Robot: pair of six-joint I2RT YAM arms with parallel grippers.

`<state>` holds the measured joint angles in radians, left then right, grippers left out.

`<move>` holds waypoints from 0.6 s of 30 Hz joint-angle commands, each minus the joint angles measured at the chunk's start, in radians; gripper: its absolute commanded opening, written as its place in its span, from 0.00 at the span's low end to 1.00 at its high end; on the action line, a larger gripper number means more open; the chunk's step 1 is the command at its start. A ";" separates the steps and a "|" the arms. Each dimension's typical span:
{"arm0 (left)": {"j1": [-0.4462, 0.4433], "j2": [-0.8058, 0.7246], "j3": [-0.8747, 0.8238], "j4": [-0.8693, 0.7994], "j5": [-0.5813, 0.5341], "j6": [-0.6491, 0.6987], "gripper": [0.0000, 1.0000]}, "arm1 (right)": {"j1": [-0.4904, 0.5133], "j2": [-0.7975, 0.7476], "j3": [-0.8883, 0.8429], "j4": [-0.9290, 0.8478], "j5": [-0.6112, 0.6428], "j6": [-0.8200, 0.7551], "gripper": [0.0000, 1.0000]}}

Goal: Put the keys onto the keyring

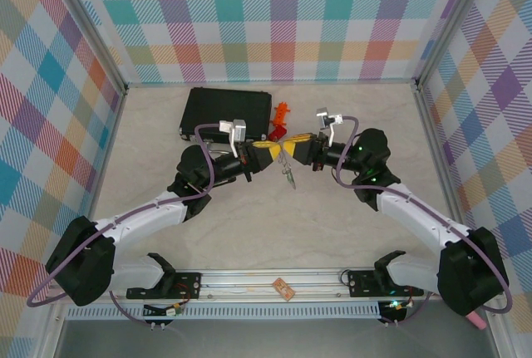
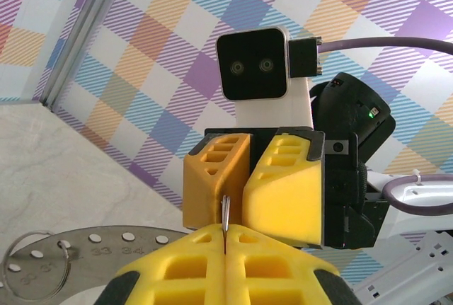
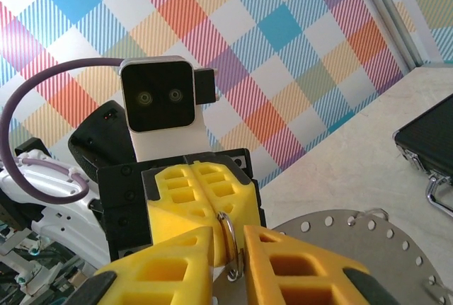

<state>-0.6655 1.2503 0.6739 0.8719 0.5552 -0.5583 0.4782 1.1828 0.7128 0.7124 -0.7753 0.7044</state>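
Left gripper (image 1: 274, 148) clamped on keyring (image 3: 229, 240); right gripper (image 1: 293, 143) narrow around it, keys (image 1: 288, 177) just beside

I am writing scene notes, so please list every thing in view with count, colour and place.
table: one, pale marbled, between checked walls.
case: one, black, far side, left of centre.
plastic pieces: two, orange and red, right of the case.
small piece: one, orange-brown, on the near rail.
keyring: one, grey, flat, holes along its rim, close by the fingertips.
small ring: one, silver, between both grippers' fingertips.
key: one made out, green-tagged, just nearer than the fingertips.
left gripper: one, yellow, shut on the small ring.
right gripper: one, yellow, fingers flanking the small ring, grip unclear.
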 commanded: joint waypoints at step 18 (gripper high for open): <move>-0.009 0.017 0.012 0.078 0.001 -0.009 0.00 | 0.008 0.003 0.015 0.058 -0.039 0.023 0.00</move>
<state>-0.6655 1.2556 0.6739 0.8913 0.5404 -0.5617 0.4778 1.1969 0.7132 0.7296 -0.7868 0.7258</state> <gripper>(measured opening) 0.050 0.050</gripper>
